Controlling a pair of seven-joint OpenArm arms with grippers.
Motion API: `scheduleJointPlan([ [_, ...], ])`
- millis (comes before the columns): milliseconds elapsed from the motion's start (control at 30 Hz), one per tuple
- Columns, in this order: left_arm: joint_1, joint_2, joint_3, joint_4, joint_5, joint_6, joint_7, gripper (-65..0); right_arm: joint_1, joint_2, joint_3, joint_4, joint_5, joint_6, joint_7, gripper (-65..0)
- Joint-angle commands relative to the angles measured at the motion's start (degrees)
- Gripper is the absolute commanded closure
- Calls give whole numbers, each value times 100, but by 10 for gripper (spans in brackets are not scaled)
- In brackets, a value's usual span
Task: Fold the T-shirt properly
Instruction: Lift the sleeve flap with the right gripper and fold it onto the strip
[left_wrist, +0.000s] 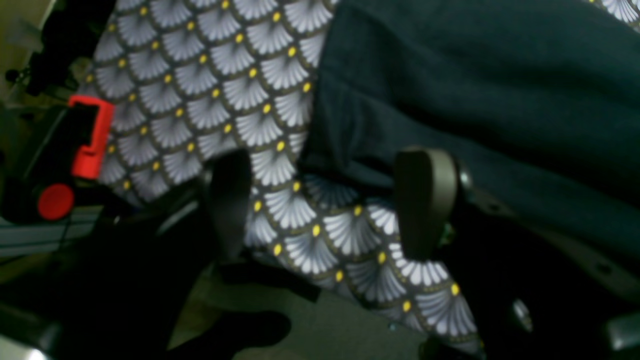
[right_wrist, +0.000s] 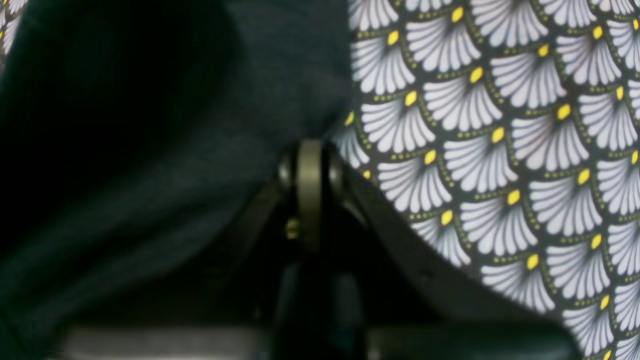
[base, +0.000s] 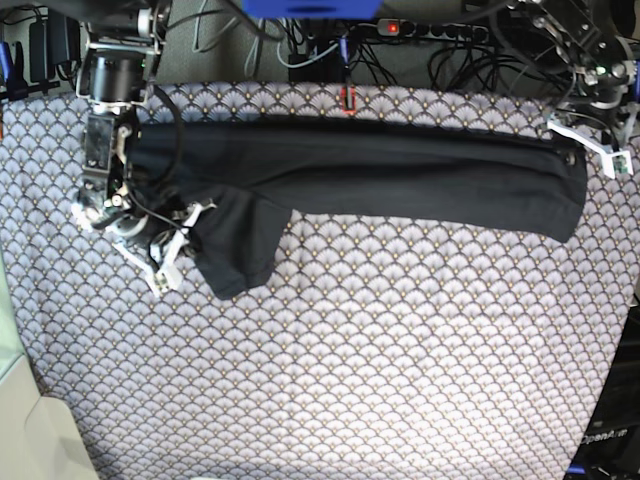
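The black T-shirt (base: 400, 175) lies as a long folded band across the far part of the table, with a sleeve (base: 240, 250) hanging toward me at its left end. My right gripper (base: 190, 222) sits at that sleeve's left edge. In the right wrist view its fingers (right_wrist: 310, 150) are pressed together where the T-shirt (right_wrist: 175, 150) puckers against the tablecloth, so they pinch the cloth's edge. My left gripper (base: 575, 145) is at the band's right end. In the left wrist view it (left_wrist: 327, 200) stands open over the tablecloth, the T-shirt (left_wrist: 475, 90) edge just beyond its fingertips.
The grey scallop-print tablecloth (base: 380, 350) covers the whole table. A red clamp (left_wrist: 90, 137) and a red knob (left_wrist: 55, 200) sit at the table's edge by the left arm. Cables and a power strip (base: 400, 30) run behind the far edge.
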Motion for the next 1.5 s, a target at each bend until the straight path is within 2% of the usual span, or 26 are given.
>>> scheduleJointPlan([
  [0, -26, -58, -5, 88, -58, 12, -136, -435, 76, 31, -6, 87, 27, -1, 11, 0],
  [233, -26, -58, 4, 79, -58, 12, -136, -435, -20, 31, -6, 729, 27, -1, -51, 0],
  [400, -35, -58, 4, -53, -58, 12, -136, -435, -161, 31, -15, 1643, 27, -1, -578, -1],
  [600, -35, -85, 4, -255, -58, 4, -145, -435, -776, 31, -15, 2619, 44, -1, -692, -1],
  [833, -105, -296, -5, -361, -58, -5, -145, -435, -1691, 40, 38, 3692, 27, -1, -692, -1],
  [1067, -123, -357, -14, -361, -58, -5, -145, -435, -2403, 40, 38, 3991, 71, -1, -640, -1],
  [1333, -140, -559, -14, -361, -67, -14, -145, -435, -3282, 49, 55, 3991, 44, -1, 354, -1],
  [1467, -140, -735, -14, -361, -58, -14, -145, -435, -3660, 49, 380, 3982, 71, -1, 785, -1],
])
